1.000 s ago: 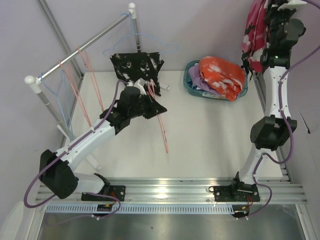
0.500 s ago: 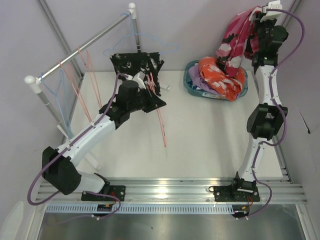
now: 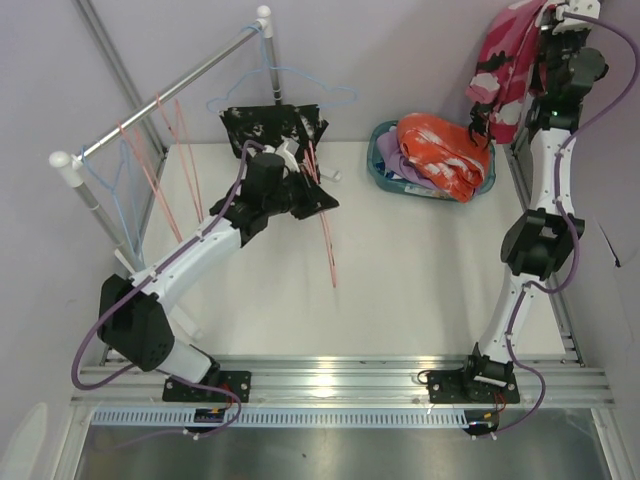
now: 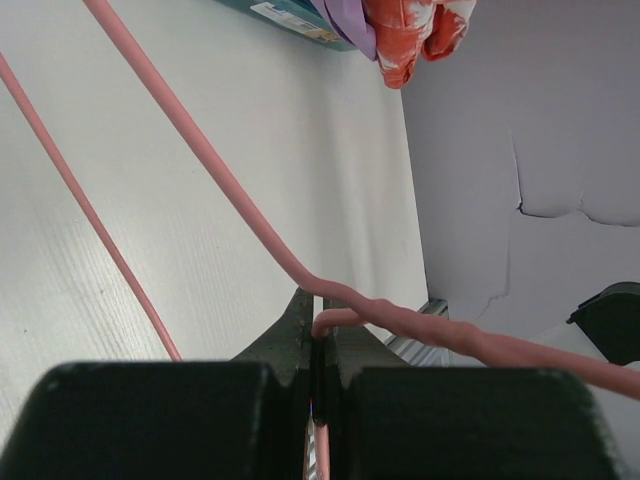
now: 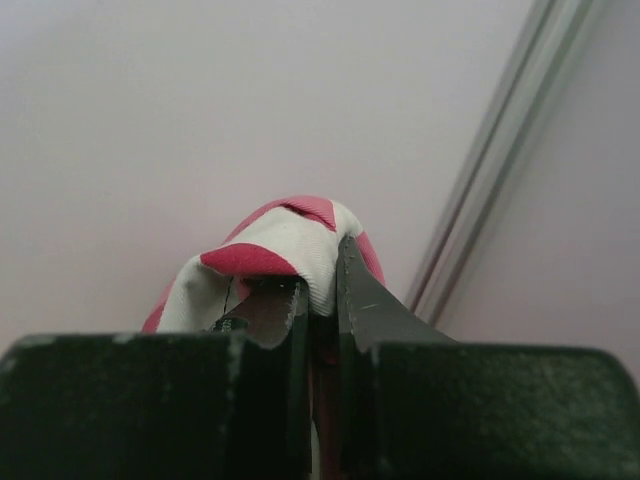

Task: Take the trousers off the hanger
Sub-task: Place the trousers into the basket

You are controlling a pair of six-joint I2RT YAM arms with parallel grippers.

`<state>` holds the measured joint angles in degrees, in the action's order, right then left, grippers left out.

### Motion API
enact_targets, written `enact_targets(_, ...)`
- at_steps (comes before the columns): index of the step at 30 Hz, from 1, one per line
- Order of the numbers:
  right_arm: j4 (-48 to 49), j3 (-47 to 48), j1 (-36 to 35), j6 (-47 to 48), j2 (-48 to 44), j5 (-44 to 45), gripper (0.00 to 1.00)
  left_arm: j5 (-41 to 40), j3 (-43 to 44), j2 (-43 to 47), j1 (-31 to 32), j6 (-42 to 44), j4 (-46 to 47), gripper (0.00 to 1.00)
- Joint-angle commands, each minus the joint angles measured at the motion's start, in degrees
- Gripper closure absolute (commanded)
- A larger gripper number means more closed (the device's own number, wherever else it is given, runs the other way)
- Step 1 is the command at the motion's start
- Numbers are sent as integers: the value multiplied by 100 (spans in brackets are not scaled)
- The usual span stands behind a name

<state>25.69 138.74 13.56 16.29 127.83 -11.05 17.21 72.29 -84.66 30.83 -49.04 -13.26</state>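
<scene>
My left gripper [image 3: 306, 180] is shut on the hook end of a bare pink hanger [image 3: 326, 240], whose wire slants down over the table. In the left wrist view that wire [image 4: 250, 210] runs into the closed jaws [image 4: 322, 325]. Just behind it, black white-speckled trousers [image 3: 272, 126] hang on a blue hanger [image 3: 290, 82]. My right gripper [image 3: 548, 45] is raised high at the back right, shut on pink-magenta patterned trousers [image 3: 503, 70] that dangle from it. The right wrist view shows the cloth [image 5: 285, 240] pinched between the jaws [image 5: 322, 290].
A teal basket [image 3: 384, 168] at the back of the table holds orange trousers [image 3: 442, 148] over lavender ones [image 3: 392, 158]. The clothes rail [image 3: 165, 95] on the left carries several empty blue and pink hangers [image 3: 150, 180]. A metal upright [image 3: 520, 190] stands beside the right arm.
The right arm swung the pink-magenta trousers left toward the basket, then back to the right. The left gripper carried the pink hanger slightly farther back.
</scene>
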Motion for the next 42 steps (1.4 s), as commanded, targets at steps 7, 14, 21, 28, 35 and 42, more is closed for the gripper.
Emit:
enact_targets(7, 1008, -293, -257, 515, -30, -56, 100, 160, 329, 72, -33, 78, 87, 100)
enact_targets(14, 1025, -716, -1074, 867, -13, 85, 100, 28, 198, 345, -77, 254, -54, 100)
enact_targets(21, 1210, -2488, -1980, 1596, -803, 261, 100, 221, -328, 810, -270, 280, 86, 100)
enact_targets(28, 26, -3229, -2121, 2128, -1436, 33, 100, 529, -601, 1109, -358, 404, 139, 100)
enact_targets(35, -740, -3223, -1832, 2836, -1981, -309, 100, 740, -848, 1233, -367, 307, 490, 100)
enact_targets(42, -2390, -2317, -1111, 3046, -1859, -1539, 100, 749, -1059, 1277, -367, 131, 763, 100)
